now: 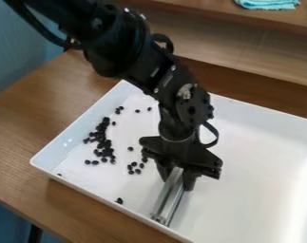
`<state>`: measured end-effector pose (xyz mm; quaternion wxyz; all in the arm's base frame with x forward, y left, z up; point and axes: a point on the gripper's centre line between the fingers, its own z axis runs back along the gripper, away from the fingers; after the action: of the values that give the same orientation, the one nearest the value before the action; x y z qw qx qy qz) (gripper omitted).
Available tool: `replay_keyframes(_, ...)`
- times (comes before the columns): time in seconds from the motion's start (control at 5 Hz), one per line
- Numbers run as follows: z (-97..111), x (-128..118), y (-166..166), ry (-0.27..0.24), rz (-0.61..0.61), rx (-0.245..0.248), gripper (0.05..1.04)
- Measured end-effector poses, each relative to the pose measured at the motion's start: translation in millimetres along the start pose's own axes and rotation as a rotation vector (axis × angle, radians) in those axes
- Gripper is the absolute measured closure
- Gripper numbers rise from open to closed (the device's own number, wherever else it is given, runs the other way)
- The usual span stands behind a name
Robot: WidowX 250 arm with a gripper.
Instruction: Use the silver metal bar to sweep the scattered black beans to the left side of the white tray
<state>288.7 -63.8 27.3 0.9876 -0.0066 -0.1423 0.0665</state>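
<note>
The black gripper (178,184) hangs down inside a white tray (257,161), shut on a silver metal tool (167,199). The tool slants down and to the left from between the fingers, its lower end close to the tray's front wall. Left of the gripper, many small black beans (101,142) lie scattered on the tray floor, with a smaller cluster (134,168) nearer the gripper. One lone bean (119,200) lies near the front wall. What kind of tool it is, I cannot tell.
The tray rests on a brown wooden table (28,137). Behind it rises a wooden ledge (257,52), with a folded turquoise cloth (268,4) on top at the upper right. The tray's raised walls surround the gripper.
</note>
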Motion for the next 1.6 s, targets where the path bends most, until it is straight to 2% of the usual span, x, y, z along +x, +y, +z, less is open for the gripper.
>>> replay_keyframes(0.2, 1.1, 1.1, 20.3, 0.015, 0.028, -0.006, 0.692)
replay_keyframes(0.4, 4.4, 12.3, 70.3, 0.053, 0.084, 0.022, 0.692)
replay_keyframes(0.6, 8.9, 20.7, 97.5, 0.056, 0.088, 0.028, 0.692)
replay_keyframes(0.8, 12.3, 28.0, 135.3, 0.039, 0.109, 0.055, 0.692)
replay_keyframes(1.0, 11.6, 33.5, 149.8, 0.042, 0.109, 0.057, 0.692)
replay_keyframes(1.2, 17.8, 35.9, 155.7, 0.055, 0.125, 0.009, 0.692)
replay_keyframes(1.4, 45.0, 45.3, 138.9, 0.064, 0.145, -0.095, 0.692)
replay_keyframes(1.6, 49.7, 42.7, 121.1, 0.074, 0.114, -0.117, 0.692)
